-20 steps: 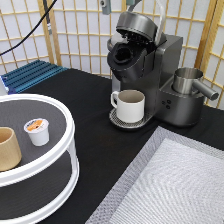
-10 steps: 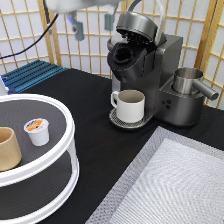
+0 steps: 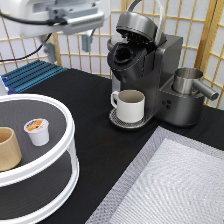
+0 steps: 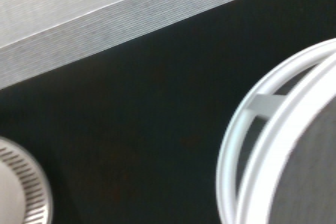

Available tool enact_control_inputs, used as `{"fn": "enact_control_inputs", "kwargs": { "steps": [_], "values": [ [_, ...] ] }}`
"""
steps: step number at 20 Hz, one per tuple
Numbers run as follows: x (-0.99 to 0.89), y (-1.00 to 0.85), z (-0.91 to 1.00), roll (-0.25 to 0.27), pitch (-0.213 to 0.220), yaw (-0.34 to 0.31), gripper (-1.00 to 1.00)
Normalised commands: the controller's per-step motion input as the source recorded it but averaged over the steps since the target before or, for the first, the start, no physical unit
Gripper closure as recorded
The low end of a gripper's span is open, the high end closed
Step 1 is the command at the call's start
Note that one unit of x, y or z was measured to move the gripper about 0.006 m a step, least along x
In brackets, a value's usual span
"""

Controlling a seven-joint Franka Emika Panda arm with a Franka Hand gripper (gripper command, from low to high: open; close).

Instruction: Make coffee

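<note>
The coffee pod (image 3: 37,131), white with an orange-and-white foil top, stands on the upper shelf of a white round two-tier stand (image 3: 70,150) at the exterior view's left. My gripper (image 3: 68,46) hangs high at the exterior view's top left, above the table between the stand and the coffee machine (image 3: 145,70). Its fingers (image 3: 86,42) are spread apart and hold nothing. The machine's lid is raised and its pod chamber is open. A white mug (image 3: 131,105) with a handle stands on the machine's drip tray (image 3: 117,121). The wrist view shows the stand's white rim (image 4: 259,150) and black tabletop.
A tan handleless cup (image 3: 7,148) stands beside the pod on the stand. A grey mat (image 3: 170,185) lies at the exterior view's bottom right and shows in the wrist view (image 4: 90,30). A steel cup (image 3: 187,80) sits on the machine's right. A blue rack (image 3: 30,75) lies behind.
The arm has come into view at the exterior view's top and moved down and left; the gripper now hangs lower, left of the machine. Pod, mug and cup have not moved.
</note>
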Motion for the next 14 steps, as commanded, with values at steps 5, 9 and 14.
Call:
{"fn": "enact_control_inputs", "kwargs": {
  "steps": [5,9,14],
  "values": [
    [-0.22,-0.39,-0.27,-0.023,-0.158,-0.236,-1.00],
    [-0.12,-0.29,-0.26,-0.009,-0.145,-0.277,-1.00],
    [-0.09,-0.17,-0.26,-0.014,-0.060,-0.324,-1.00]
  ]
}}
